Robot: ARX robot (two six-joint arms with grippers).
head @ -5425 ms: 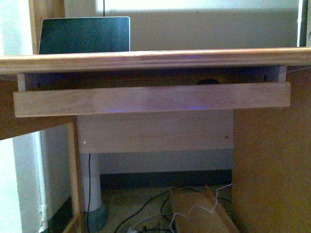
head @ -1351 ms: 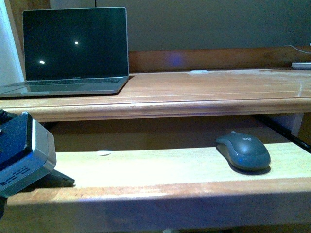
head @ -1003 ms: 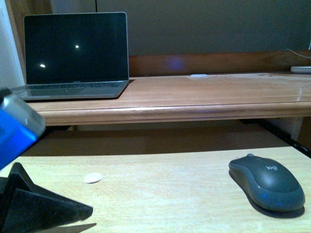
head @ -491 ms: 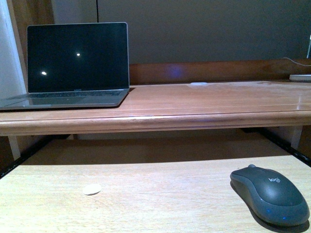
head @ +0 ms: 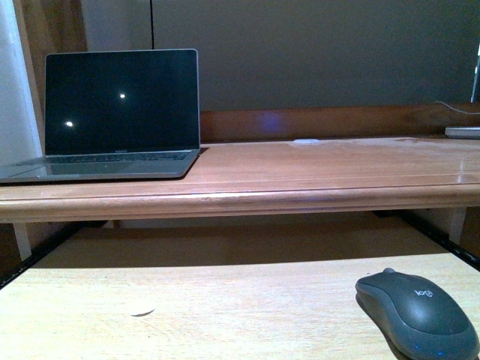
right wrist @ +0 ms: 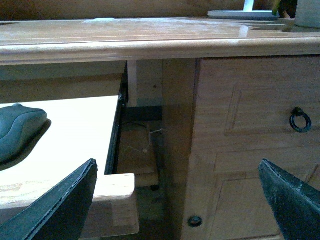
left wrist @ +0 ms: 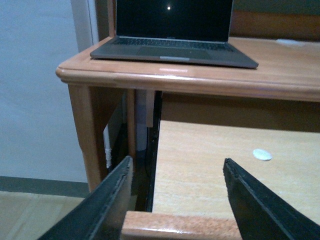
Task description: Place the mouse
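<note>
Mouse: the small dark grey rounded wireless mouse (head: 416,311) lies on the right side of the pale wooden pull-out tray (head: 225,300), near its front edge, pale logo facing up; nothing holds it.
Right gripper: the right gripper (right wrist: 177,165) is spread wide and grips nothing; in the right wrist view its dark fingers (right wrist: 70,210) frame the tray's front right corner, with the mouse (right wrist: 17,130) beyond it.
Left gripper: the left gripper (left wrist: 177,165) is also spread wide and empty, at the tray's front left corner.
Tray surface: a small white round dot (head: 141,310) sits left of centre, well apart from the mouse.
Cabinet: a wooden drawer front with a dark ring handle (right wrist: 300,120) stands just right of the tray.
Desk: the reddish-brown wooden desktop (head: 315,169) overhangs the tray's rear.
Laptop: an open grey laptop with a dark screen (head: 120,112) stands on the desktop's left side.
Far right: a flat pale object (head: 461,132) lies at the desktop's edge, too small to identify.
</note>
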